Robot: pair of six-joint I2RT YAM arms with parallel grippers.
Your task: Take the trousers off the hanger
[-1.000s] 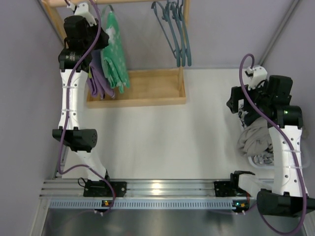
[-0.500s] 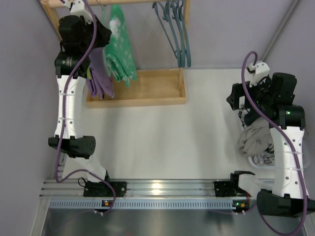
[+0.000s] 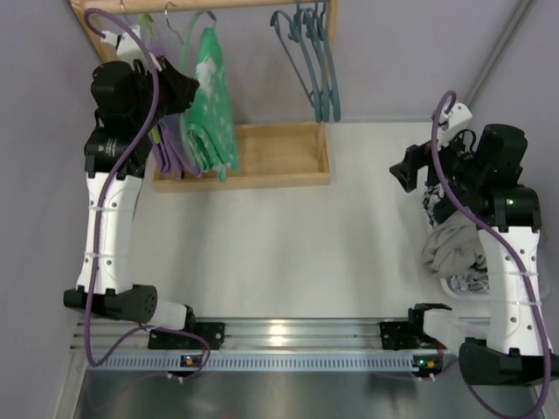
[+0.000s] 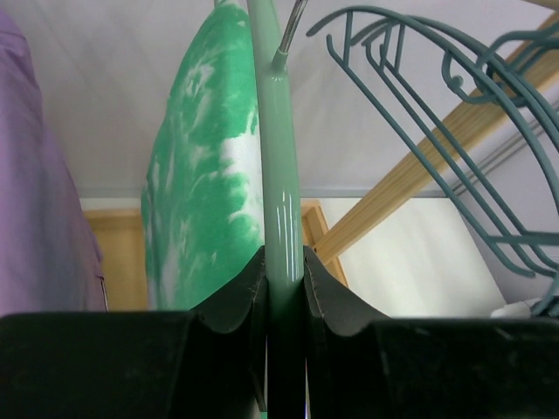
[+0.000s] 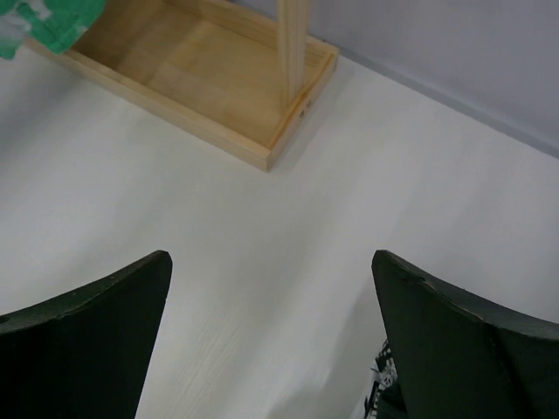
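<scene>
The mint-green trousers (image 3: 208, 105) with white blotches hang from a pale green hanger (image 4: 281, 201) on the wooden rack at the back left. The lilac trousers (image 3: 168, 150) hang just left of them, and show at the left edge of the left wrist view (image 4: 35, 218). My left gripper (image 3: 185, 89) is shut on the pale green hanger's bar, its jaws pressed on either side of it (image 4: 284, 266). My right gripper (image 3: 400, 175) is open and empty above the white table at the right (image 5: 271, 288).
Several empty teal hangers (image 3: 313, 61) hang at the rack's right end. The rack's wooden base tray (image 3: 279, 157) lies on the table. A grey-and-dark laundry heap (image 3: 452, 244) sits under my right arm.
My left arm has moved toward the front with the hanger, and the green trousers have shifted with it. My right gripper has moved a little left.
</scene>
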